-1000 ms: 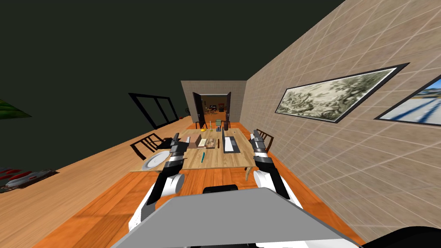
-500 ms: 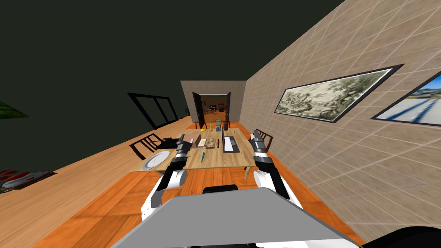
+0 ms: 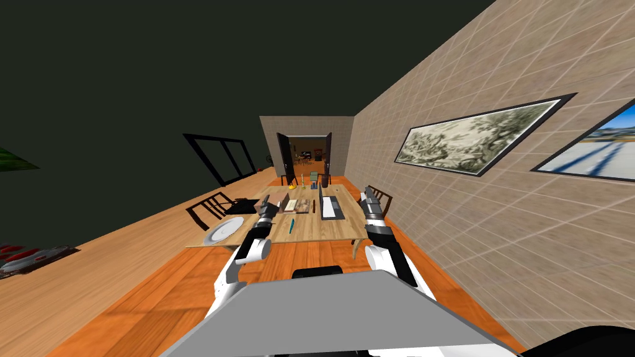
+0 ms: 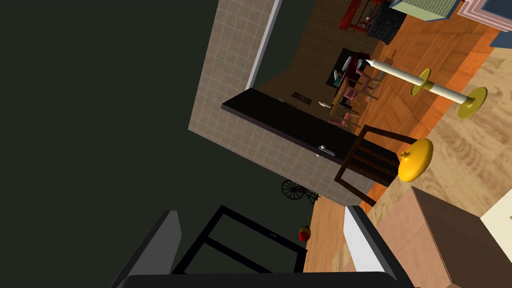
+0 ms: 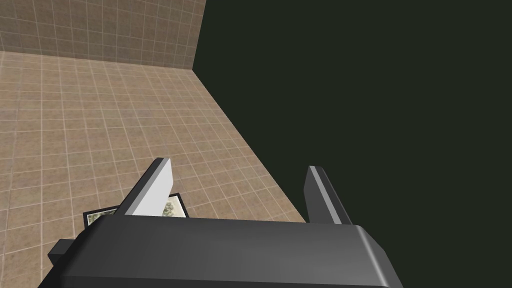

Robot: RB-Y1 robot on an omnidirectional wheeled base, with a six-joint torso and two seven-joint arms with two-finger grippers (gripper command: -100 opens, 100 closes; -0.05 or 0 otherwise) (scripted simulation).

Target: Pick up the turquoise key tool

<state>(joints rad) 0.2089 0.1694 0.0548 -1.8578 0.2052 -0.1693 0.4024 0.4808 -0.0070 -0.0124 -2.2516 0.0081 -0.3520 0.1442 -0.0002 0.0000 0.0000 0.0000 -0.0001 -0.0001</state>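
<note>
The turquoise key tool (image 3: 293, 225) is a thin, short bar lying on the wooden table (image 3: 310, 234) near its front edge. My left gripper (image 3: 267, 202) is held over the table just left of the tool and a little farther in; its fingers (image 4: 364, 243) stand open with nothing between them, next to a brown box (image 4: 460, 235). My right gripper (image 3: 368, 193) is raised at the table's right edge, open and empty, pointing at a tiled wall.
A white plate (image 3: 224, 230) lies at the table's front left. A brown box (image 3: 280, 201), a board (image 3: 300, 205), a keyboard-like tray (image 3: 331, 207), a candlestick (image 4: 425, 86) and a yellow round object (image 4: 416, 159) crowd the middle and far end. Dark chairs (image 3: 209, 208) flank the table.
My left arm has swung rightward and forward, from over the plate's edge toward the brown box and the tool. The right arm has stayed still.
</note>
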